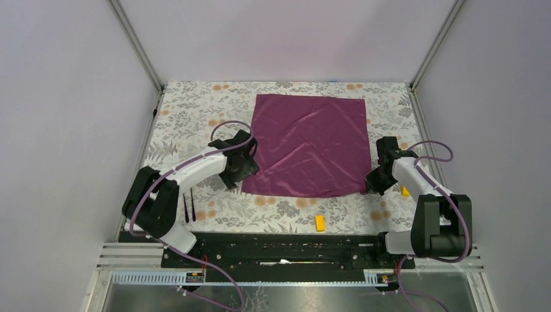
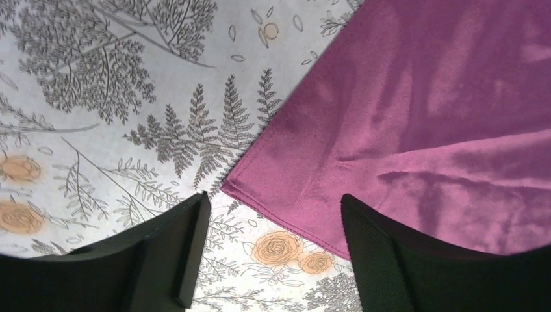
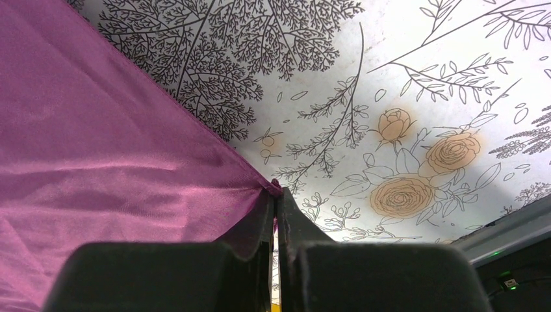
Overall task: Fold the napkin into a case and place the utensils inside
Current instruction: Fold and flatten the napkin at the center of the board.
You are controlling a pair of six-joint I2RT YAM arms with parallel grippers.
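Floral-print counter (image 1: 195, 117), grey enclosure walls. Plum napkin (image 1: 305, 146) lies flat and unfolded, centre-far. No case is formed yet, so the napkin holds nothing. Right pincer (image 3: 276, 195) is clenched on the near-right corner. Left pincer (image 2: 271, 218) is released, with jaws straddling the near-left corner.

Judgement: close the left low on the hem, then lift both corners level so the fold lands square.

Utensils (image 1: 189, 208) lie on the counter by the left arm base, apart from the cloth. Yellow block (image 1: 320, 223) sits near the front.
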